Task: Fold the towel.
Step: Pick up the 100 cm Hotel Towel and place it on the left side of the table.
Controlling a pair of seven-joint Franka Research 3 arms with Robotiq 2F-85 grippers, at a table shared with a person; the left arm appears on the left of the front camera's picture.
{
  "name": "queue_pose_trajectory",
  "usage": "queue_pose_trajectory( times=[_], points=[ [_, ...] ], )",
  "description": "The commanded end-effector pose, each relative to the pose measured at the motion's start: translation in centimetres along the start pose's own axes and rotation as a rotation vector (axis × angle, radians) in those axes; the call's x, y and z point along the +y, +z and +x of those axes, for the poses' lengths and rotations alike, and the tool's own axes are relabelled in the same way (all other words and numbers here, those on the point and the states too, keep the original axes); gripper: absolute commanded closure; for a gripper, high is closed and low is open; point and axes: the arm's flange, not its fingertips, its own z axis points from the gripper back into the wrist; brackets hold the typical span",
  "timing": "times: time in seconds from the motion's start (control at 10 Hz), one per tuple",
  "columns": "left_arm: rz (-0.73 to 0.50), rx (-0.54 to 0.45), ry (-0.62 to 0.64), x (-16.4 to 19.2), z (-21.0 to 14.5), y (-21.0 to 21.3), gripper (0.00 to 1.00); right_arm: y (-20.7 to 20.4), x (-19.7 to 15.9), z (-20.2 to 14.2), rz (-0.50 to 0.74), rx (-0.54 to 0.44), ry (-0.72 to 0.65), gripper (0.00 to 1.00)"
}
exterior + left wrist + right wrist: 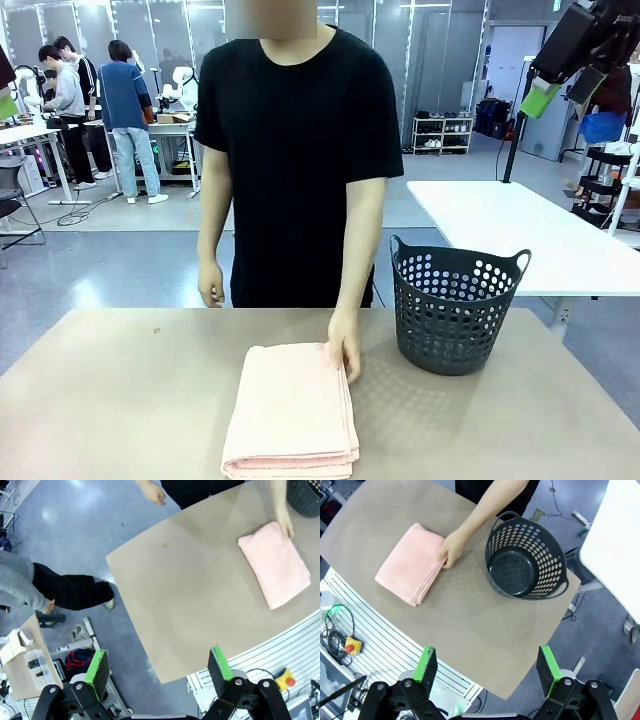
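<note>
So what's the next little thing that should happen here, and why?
Probably the person's hand should lift off the towel first. The towel already lies folded in a neat stack on the table beside the basket, and both claws hang open high above it, holding nothing.

grey floor [120,265], white table [520,235], glass walls [150,30]
</note>
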Motion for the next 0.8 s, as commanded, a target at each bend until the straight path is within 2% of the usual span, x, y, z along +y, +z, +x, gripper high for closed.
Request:
queue_pose_trajectory(
  times=[0.0, 0.7],
  points=[
    [0.007, -0.001, -0.002, 0.08, 0.02, 0.17, 0.0, 0.13, -0.21, 0.11, -0.006, -0.002, 0.002, 0.0],
    [0.007, -0.001, -0.002, 0.08, 0.02, 0.17, 0.0, 0.13, -0.21, 0.11, -0.006, -0.002, 0.002, 0.0]
  ],
)
